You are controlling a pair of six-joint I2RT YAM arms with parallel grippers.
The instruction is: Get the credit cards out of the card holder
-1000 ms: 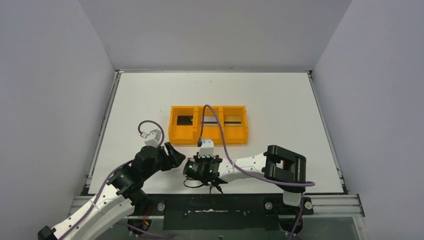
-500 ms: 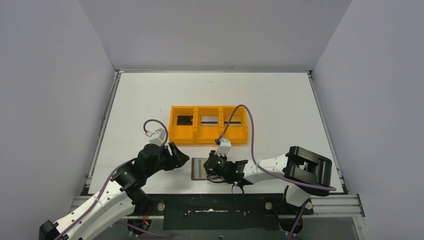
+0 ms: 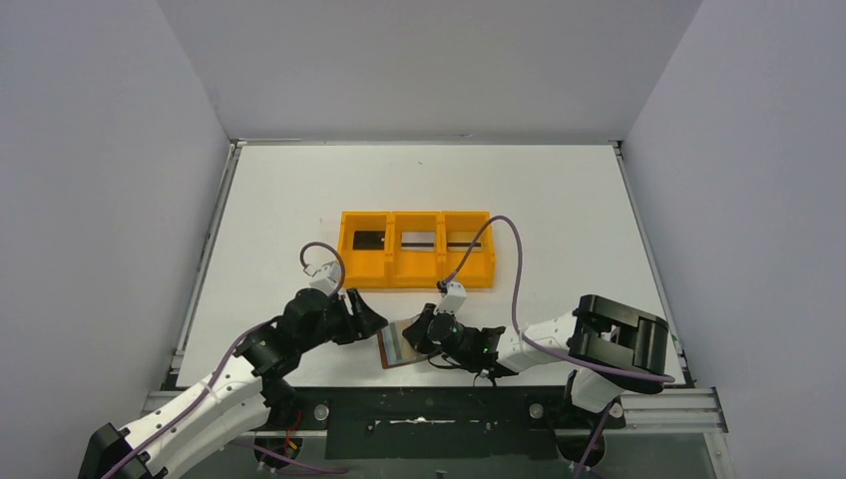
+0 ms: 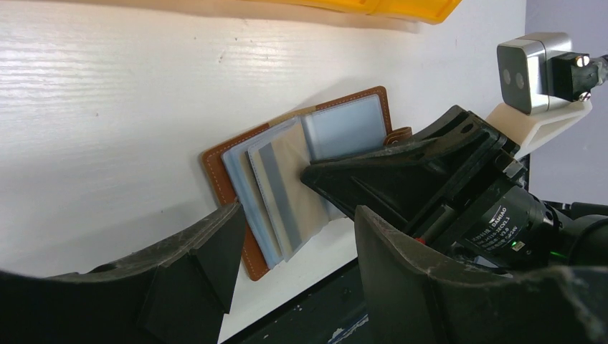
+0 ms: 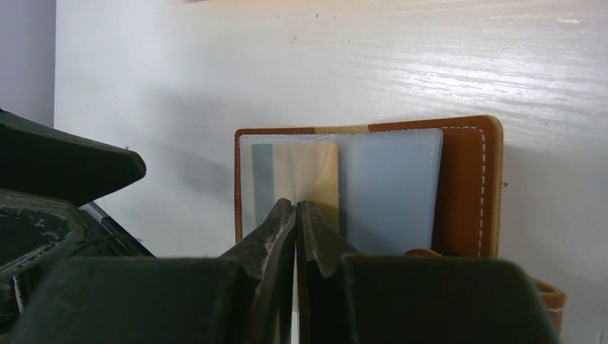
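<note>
The card holder (image 3: 395, 346) lies open near the table's front edge, brown leather with pale blue-grey sleeves (image 5: 391, 190). My right gripper (image 5: 296, 205) is shut, its tips (image 4: 315, 174) on a tan leaf with a grey stripe that stands up a little from the holder (image 4: 287, 179); whether the leaf is pinched I cannot tell. My left gripper (image 4: 295, 236) is open just left of the holder, one finger (image 4: 215, 247) by its brown edge, holding nothing. The credit cards lie in the orange tray: black (image 3: 369, 239), silvery grey (image 3: 419, 239), tan-gold (image 3: 465, 241).
The orange three-compartment tray (image 3: 416, 275) stands just behind both grippers. The table's front edge and the black rail (image 4: 315, 315) run right beside the holder. The two grippers (image 3: 367, 321) (image 3: 413, 334) are close together over it.
The right gripper slid right across the holder, uncovering part of it, and is now on its inner leaves. The holder has turned slightly. The left gripper has moved right toward it.
</note>
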